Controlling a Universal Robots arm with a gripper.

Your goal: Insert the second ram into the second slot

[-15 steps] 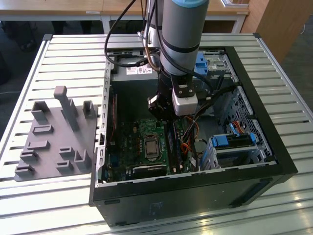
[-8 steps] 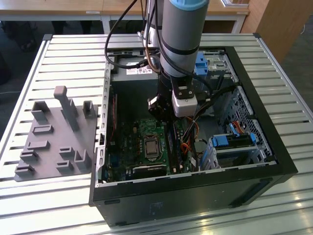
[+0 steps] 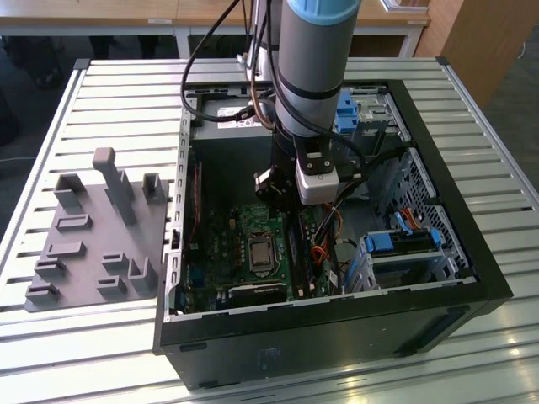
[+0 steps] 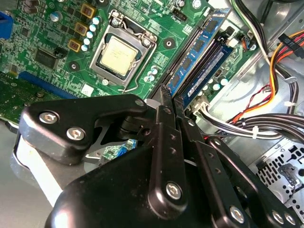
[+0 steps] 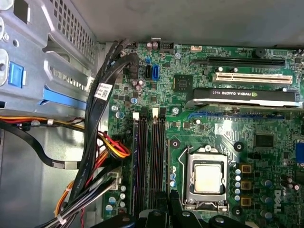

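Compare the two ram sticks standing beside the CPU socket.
Colour: the lighter stick is bright blue, while the darker stick is navy.
Place: the lighter stick stands nearer the CPU socket, and the darker stick stands nearer the cables.
Shared: both stand on edge, parallel and side by side. Whether either is fully seated cannot be told.

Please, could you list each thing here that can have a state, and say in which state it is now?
Gripper: jaws shut, nothing between them.
Ram stick nearer the processor: upright in its slot.
Ram stick nearer the cables: upright in the neighbouring slot.
Processor socket: latched, chip bare.
Computer case: lying on its side, panel off.
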